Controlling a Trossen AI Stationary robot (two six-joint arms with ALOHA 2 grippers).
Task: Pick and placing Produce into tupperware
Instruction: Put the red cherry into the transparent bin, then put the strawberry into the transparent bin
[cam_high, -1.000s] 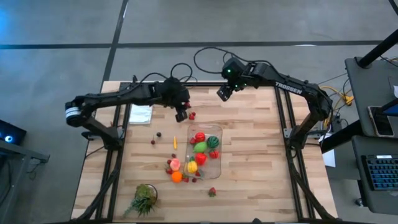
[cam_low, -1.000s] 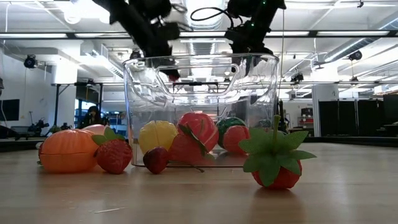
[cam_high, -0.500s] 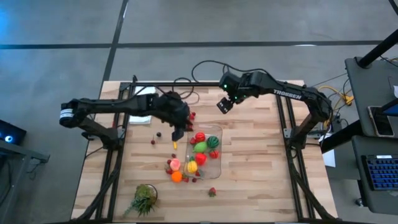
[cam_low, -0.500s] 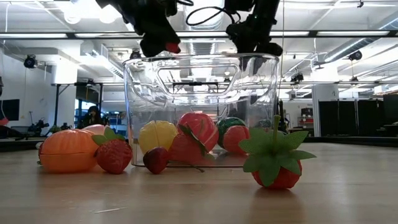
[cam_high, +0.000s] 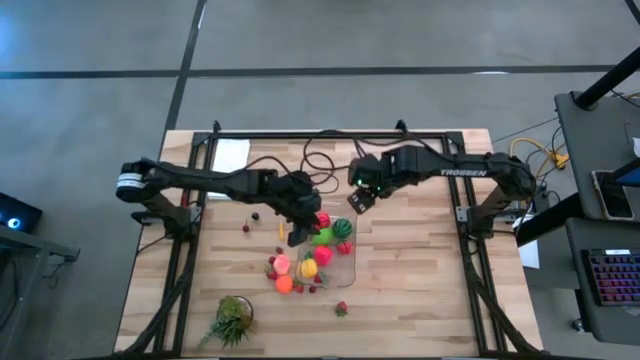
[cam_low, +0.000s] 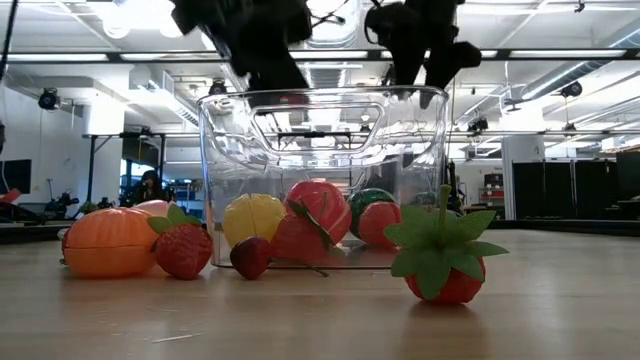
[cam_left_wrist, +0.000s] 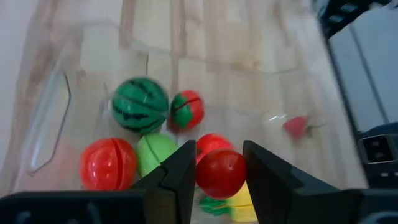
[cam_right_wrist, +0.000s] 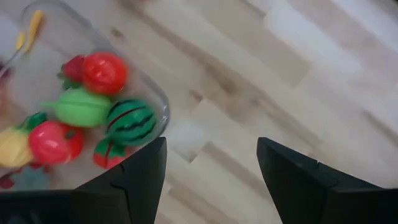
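Tupperware sits mid-table, and I see inside it a small watermelon, a lime-green piece, several red pieces and a yellow one. My left gripper hangs over the tupperware's far end, fingers pinching a round red fruit; only the left wrist view shows that grasp. My right gripper hovers beside the same end, fingers spread. The low and high views show the orange piece and strawberries lying outside the tupperware.
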